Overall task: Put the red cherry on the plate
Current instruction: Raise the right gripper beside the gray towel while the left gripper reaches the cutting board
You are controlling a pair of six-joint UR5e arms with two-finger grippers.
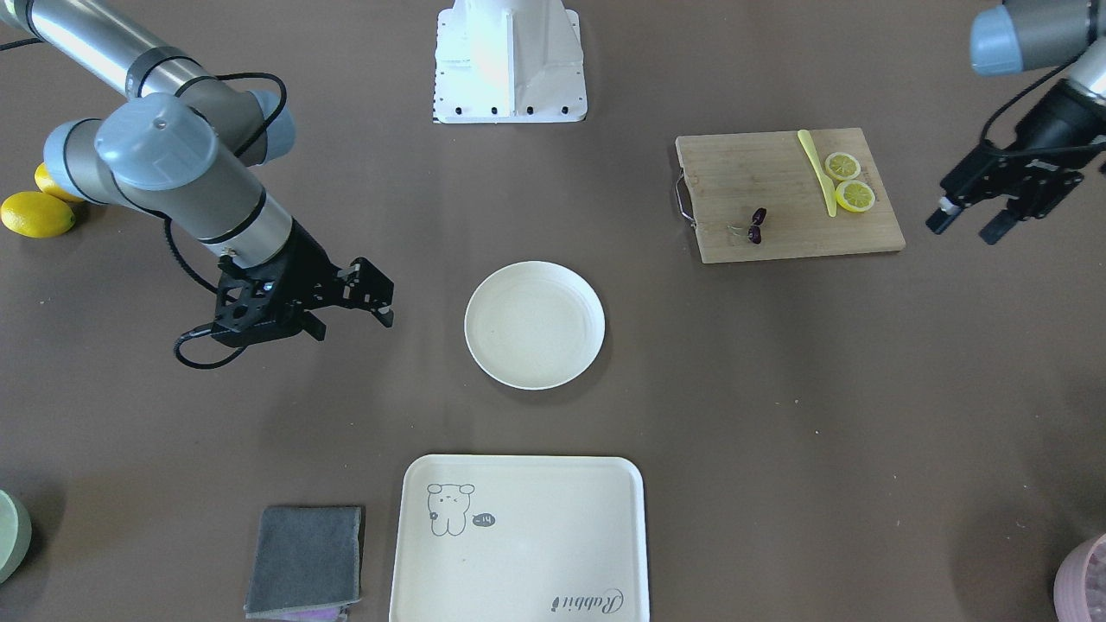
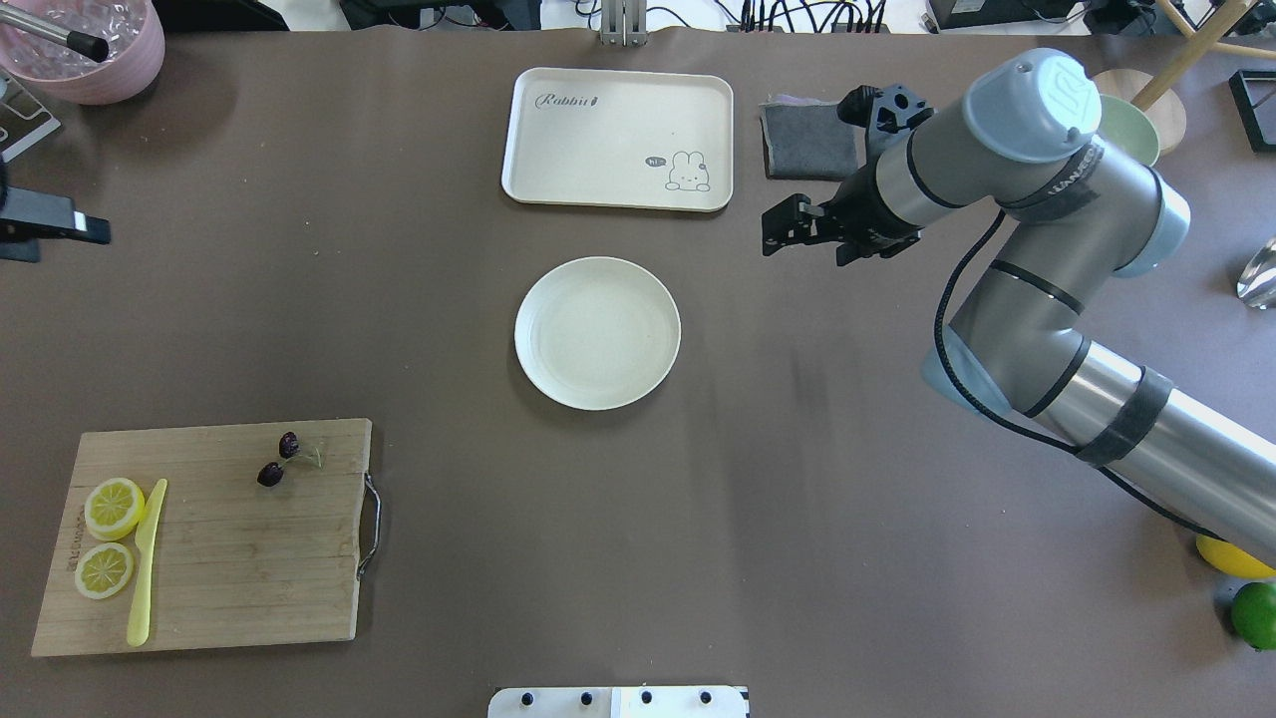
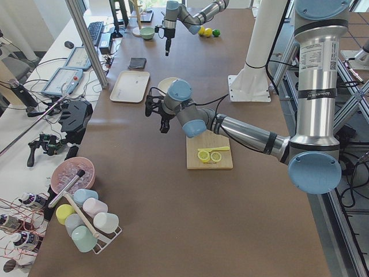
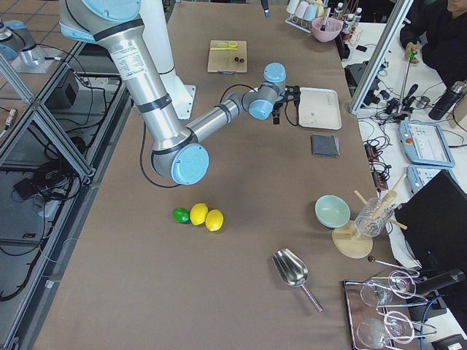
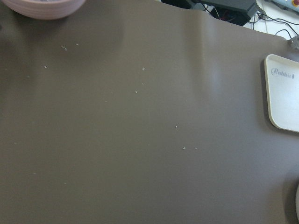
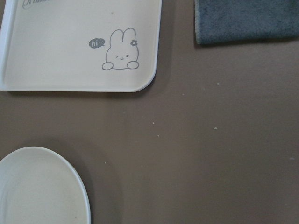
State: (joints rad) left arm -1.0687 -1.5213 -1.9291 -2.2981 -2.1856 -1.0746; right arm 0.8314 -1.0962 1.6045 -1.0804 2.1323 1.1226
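The red cherry (image 1: 757,226) (image 2: 277,461), a dark pair on a thin green stem, lies on a wooden cutting board (image 1: 778,173) (image 2: 229,558). At the table's middle sits the round cream plate (image 1: 534,325) (image 2: 597,332), bare; its rim also shows in the right wrist view (image 6: 42,186). My left gripper (image 1: 968,226) (image 2: 60,239) hangs open and holds nothing, off the board's outer side, well apart from the cherry. My right gripper (image 1: 354,321) (image 2: 805,244) is open and holds nothing, hovering beside the plate on the other side.
Two lemon slices (image 1: 848,180) and a yellow knife (image 1: 816,168) share the board. A rabbit tray (image 1: 536,536) and grey cloth (image 1: 307,560) lie beyond the plate. Whole lemons (image 1: 34,212) sit near the right arm. A pink bowl (image 2: 90,50) stands at the far left corner.
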